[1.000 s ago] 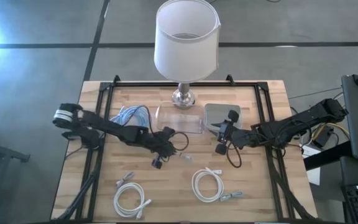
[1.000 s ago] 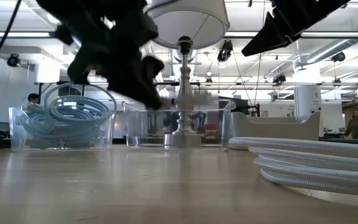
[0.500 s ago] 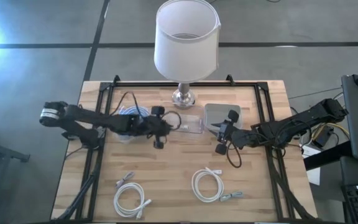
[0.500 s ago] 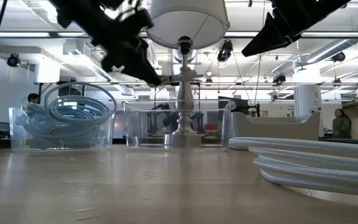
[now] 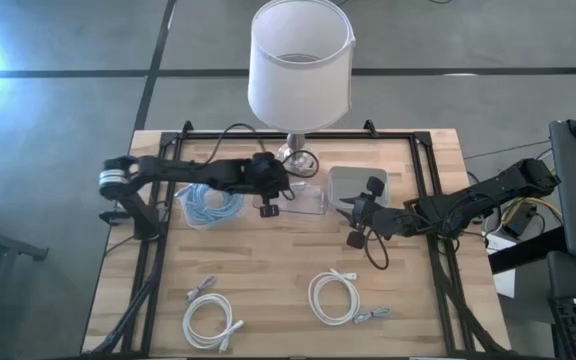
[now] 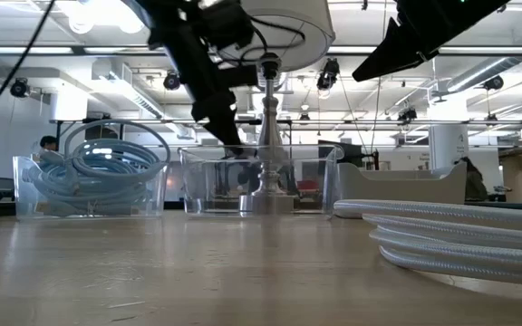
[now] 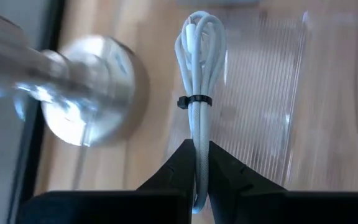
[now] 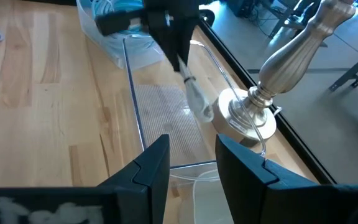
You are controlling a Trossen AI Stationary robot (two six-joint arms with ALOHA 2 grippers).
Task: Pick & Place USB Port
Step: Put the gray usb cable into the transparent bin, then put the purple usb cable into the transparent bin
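High view, wooden table [image 5: 268, 290], grey floor [image 5: 68, 90], left gripper [image 7: 197, 163] pinching white cable [image 7: 199, 81], right gripper [image 8: 191, 163] spread.

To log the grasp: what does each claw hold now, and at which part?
The left claw holds a bundled white cable by its lower end, below the black tie, over the clear tray. The right claw holds nothing.

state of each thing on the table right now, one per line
left hand: shut on the bundled white cable, over the clear empty bin
right hand: open, holds nothing
blue-cable bin: filled
two white coiled cables: lying loose on the table
lamp: upright
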